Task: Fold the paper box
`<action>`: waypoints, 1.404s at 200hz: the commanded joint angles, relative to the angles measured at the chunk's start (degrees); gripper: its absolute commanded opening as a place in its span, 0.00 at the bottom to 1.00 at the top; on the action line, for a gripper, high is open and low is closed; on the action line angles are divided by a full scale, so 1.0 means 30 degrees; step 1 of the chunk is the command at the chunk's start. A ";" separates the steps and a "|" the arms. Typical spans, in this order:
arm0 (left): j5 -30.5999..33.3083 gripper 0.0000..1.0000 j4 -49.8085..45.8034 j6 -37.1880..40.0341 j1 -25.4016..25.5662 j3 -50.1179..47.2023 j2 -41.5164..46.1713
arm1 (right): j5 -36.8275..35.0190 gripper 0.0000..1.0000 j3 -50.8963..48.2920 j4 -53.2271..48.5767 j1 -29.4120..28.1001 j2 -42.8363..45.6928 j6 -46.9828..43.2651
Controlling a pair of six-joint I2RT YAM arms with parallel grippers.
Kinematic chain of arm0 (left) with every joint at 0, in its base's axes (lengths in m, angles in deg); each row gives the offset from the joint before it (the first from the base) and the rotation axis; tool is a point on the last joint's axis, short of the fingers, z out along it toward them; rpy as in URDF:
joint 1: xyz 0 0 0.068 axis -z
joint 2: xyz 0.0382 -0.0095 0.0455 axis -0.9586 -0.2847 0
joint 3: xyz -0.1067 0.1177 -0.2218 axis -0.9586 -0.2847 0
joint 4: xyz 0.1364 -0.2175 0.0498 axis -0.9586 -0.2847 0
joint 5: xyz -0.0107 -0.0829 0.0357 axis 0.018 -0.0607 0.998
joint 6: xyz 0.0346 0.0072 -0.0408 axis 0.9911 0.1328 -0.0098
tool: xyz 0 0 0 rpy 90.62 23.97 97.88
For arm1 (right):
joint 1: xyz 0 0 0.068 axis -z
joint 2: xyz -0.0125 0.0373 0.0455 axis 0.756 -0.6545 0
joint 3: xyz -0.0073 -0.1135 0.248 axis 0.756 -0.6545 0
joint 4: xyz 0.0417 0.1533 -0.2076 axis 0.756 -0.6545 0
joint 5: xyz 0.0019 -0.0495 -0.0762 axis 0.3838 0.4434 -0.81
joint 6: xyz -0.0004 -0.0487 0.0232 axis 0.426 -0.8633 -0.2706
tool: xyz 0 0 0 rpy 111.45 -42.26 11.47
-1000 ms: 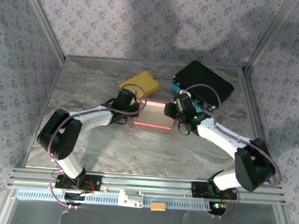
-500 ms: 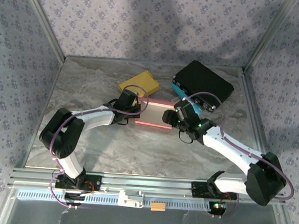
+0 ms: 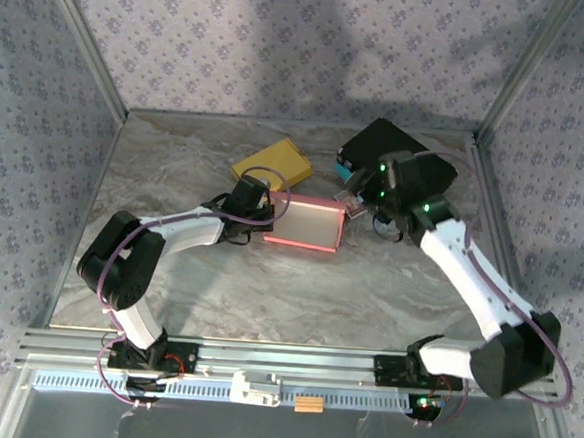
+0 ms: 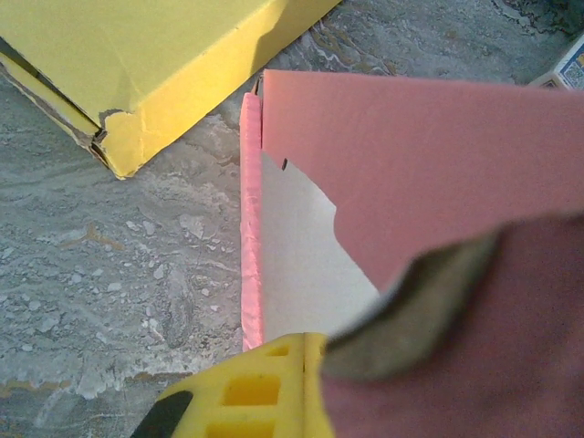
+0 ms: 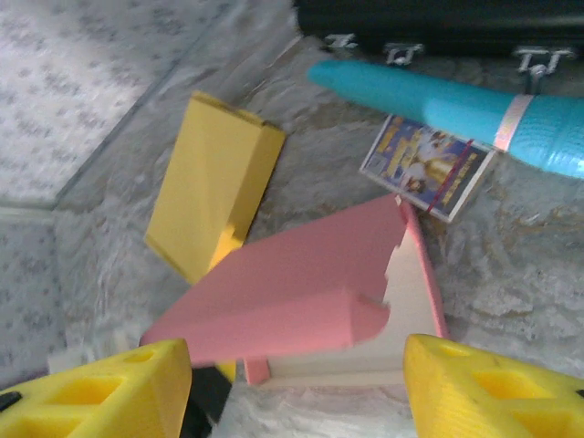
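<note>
Paper box is noted just ahead of and below the right gripper, whose fingers are spread apart, nothing held. Long axis is laid across toward the left gripper, seen clamped on the far end wall. Lid panel is tilted up. The right arm is judged better placed for pressing it.

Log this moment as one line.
left tool: shut on pink paper box edge | right tool: open, holding nothing | lid flap: tilted up
</note>
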 commanded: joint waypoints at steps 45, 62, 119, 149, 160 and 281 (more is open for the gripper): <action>-0.0171 0.00 -0.0466 -0.0073 0.0164 0.0734 -0.0232 | 0.4598 0.58 0.6110 -0.4976 0.1756 -0.7636 -0.1512; -0.0144 0.00 -0.0521 -0.0087 0.0180 0.0793 -0.0232 | 0.4843 0.55 0.6647 -0.5573 0.1753 -0.8651 -0.2072; -0.0171 0.00 -0.0437 -0.0107 0.0239 0.0882 -0.0320 | 0.5082 0.40 0.5911 -0.5390 0.1467 -0.9920 -0.3009; -0.0214 0.00 -0.0531 -0.0102 0.0236 0.0889 -0.0369 | 0.4807 0.33 0.5934 -0.5445 0.1173 -1.0304 -0.3390; -0.0234 0.00 -0.0526 -0.0083 0.0256 0.0857 -0.0320 | 0.4649 0.30 0.5807 -0.5457 0.1129 -1.0361 -0.3470; -0.0768 0.22 -0.1872 -0.1106 0.0925 -0.0396 0.1705 | 0.4526 0.23 0.4012 -0.4104 0.0970 -1.0625 -0.3595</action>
